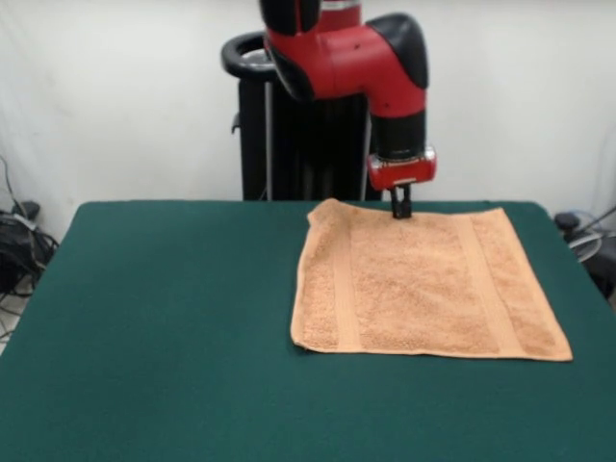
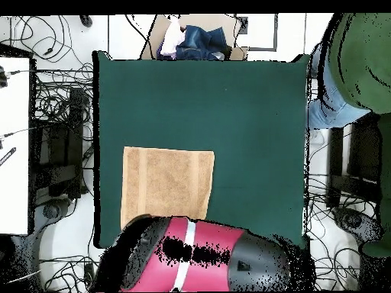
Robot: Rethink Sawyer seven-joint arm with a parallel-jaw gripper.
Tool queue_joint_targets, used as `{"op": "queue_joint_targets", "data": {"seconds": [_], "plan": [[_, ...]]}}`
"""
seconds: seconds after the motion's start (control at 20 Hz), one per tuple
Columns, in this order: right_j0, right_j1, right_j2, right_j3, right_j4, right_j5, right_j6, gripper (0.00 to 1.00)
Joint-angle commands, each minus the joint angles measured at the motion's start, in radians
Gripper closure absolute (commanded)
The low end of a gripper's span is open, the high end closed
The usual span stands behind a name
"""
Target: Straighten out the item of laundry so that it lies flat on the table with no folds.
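Lying spread out and nearly flat on the wide dark green felt-like worktop [image 1: 164, 318]: the small square peach-orange terry towel [image 1: 423, 284], with two woven band stripes running across it. In the front view, sitting toward the far right part of the worktop, its far edge close to the far edge, one far corner slightly rumpled. In the overhead view, towel [image 2: 167, 183] reaching toward the bottom edge of the worktop [image 2: 252, 114], near its bottom left corner, partly covered there by the red and black arm [image 2: 198, 255].

Hanging down at the towel's far edge: the black gripper [image 1: 400, 204] below a red wrist. Fingers drawn close together, tips at or touching the cloth; cannot tell whether any fabric is pinched between them.

Standing behind the worktop: a white wall and the black pedestal [image 1: 289, 135]. Trailing over the floor on both sides: many cables [image 2: 46, 99]. Showing at the overhead view's right edge: a person in a dark green top [image 2: 359, 57]. Lying past the worktop's near edge: a heap of blue and white cloth [image 2: 195, 42].
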Motion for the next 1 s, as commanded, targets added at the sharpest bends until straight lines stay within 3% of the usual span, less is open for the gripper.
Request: {"op": "queue_joint_targets", "data": {"seconds": [0.05,0.3,0.7,1.0], "plan": [[0.094,0.499,0.128,-0.65,0.317,0.087,0.188,1.0],[0.093,0.44,0.127,-0.609,0.333,0.196,0.163,1.0],[0.012,0.38,0.193,-0.549,0.341,0.361,0.154,1.0],[0.08,0.311,0.148,-0.505,0.429,0.409,0.18,1.0]]}}
